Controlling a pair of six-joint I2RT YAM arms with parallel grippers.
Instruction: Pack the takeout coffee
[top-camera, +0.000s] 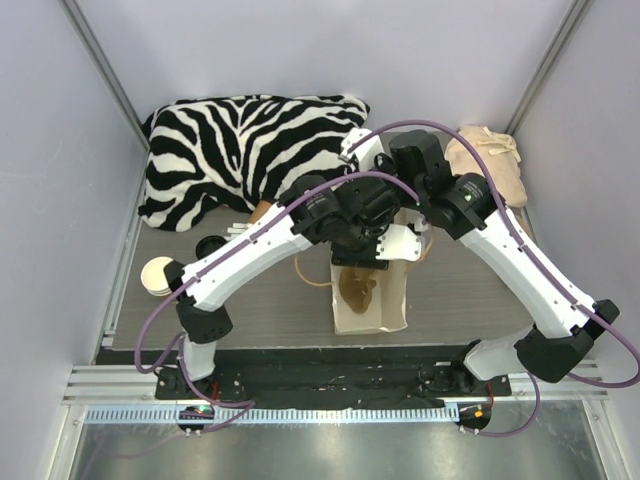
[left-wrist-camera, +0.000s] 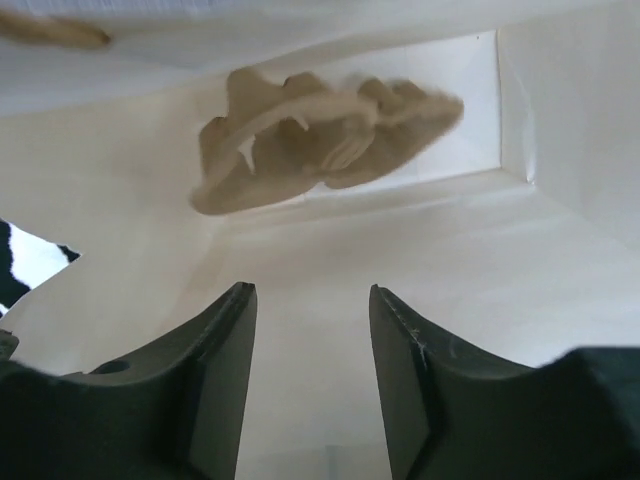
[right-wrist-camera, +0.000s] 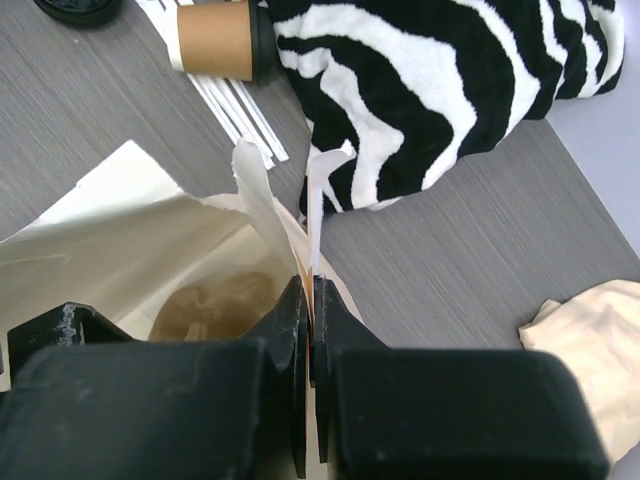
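The takeout coffee, a brown kraft cup (right-wrist-camera: 213, 40), lies on its side by the zebra cloth at the back left (top-camera: 262, 211), away from both grippers. A white paper bag (top-camera: 392, 300) with a brown cup carrier inside stands in the middle of the table. My left gripper (left-wrist-camera: 312, 290) is open inside the bag's mouth (top-camera: 365, 245), with nothing between its fingers; only white bag walls (left-wrist-camera: 560, 130) and the brown cup carrier show. My right gripper (right-wrist-camera: 310, 285) is shut on the bag's upper edge (right-wrist-camera: 255, 190), at the bag's far side (top-camera: 408, 236).
A zebra-striped cloth (top-camera: 250, 150) fills the back left, and a beige cloth (top-camera: 490, 160) lies at the back right. A flat black lid (top-camera: 210, 247), white strips (right-wrist-camera: 235, 110) and a brown cup with a white top (top-camera: 158, 276) are on the left.
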